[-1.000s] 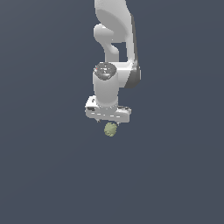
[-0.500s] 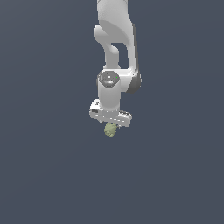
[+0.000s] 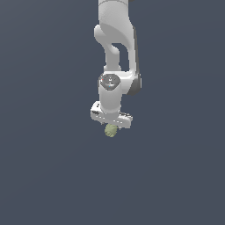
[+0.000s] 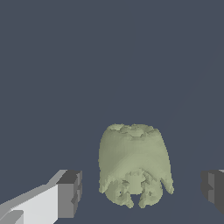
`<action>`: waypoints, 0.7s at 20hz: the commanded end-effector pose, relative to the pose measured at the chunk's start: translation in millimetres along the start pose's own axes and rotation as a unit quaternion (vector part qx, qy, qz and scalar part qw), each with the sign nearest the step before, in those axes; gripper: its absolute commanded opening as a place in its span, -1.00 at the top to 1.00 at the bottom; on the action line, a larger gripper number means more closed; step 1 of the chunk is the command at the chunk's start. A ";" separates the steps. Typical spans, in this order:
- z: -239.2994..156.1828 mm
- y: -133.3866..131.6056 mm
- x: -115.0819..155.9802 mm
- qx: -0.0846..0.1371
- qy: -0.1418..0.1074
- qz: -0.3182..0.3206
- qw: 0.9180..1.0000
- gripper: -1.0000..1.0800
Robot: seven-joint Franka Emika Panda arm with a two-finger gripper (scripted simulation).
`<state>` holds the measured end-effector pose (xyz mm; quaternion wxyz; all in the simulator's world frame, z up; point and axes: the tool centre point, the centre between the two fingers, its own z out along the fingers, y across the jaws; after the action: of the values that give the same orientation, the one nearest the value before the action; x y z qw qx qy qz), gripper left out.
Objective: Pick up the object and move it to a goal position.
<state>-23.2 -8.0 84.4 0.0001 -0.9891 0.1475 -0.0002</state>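
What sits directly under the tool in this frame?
The olive-green object sits below the tool, between its open fingers, with a gap on each side. In the exterior view the tool covers the object's top; nothing else shows against the plain dark background.

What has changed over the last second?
The arm reconfigured: the wrist swung round and the gripper shifted slightly toward the exterior view's right. Nothing was grasped or released: in the wrist view the fingers stand open, clear of the blob between them. The blob stayed put.
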 end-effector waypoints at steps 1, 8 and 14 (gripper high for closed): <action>9.2 0.3 -0.7 0.000 0.000 0.000 1.000 -0.92; 39.4 0.4 -1.2 0.000 0.000 0.002 1.000 -0.92; 43.5 0.0 -0.5 0.000 0.000 0.002 1.000 1.00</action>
<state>-23.9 -7.7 41.7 0.0000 -0.9888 0.1491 0.0002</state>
